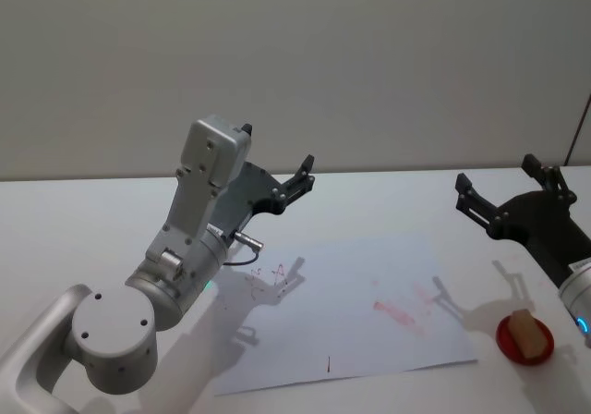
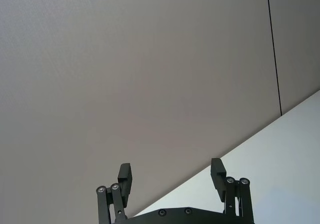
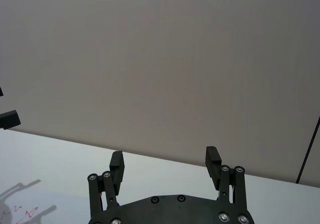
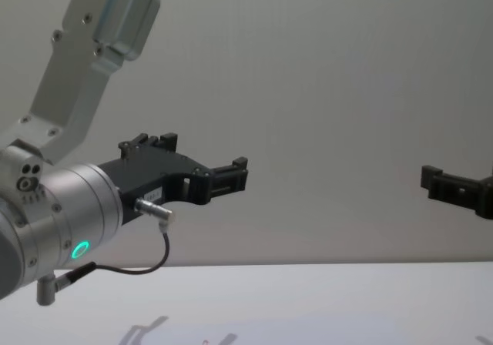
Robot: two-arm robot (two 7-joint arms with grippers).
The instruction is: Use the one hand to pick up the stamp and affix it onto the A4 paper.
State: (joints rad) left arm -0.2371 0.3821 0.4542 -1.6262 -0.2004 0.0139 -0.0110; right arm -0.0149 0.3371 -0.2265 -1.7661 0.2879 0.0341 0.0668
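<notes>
Right pincer point(image 1: 496, 176) hangs wide open by the right edge of the bench point(image 1: 388, 201), behind the stamp point(image 1: 524, 329) in a red dish point(image 1: 505, 342); left pincer point(image 2: 170, 168) also wide.

— What's cut off?
— The right end effector point(image 4: 433, 180), by the chest view's right edge; the left arm point(image 1: 189, 238) covers the A4 paper's point(image 1: 369, 345) left edge.
— Red marks point(image 1: 399, 310)?
— Too small to read.
</notes>
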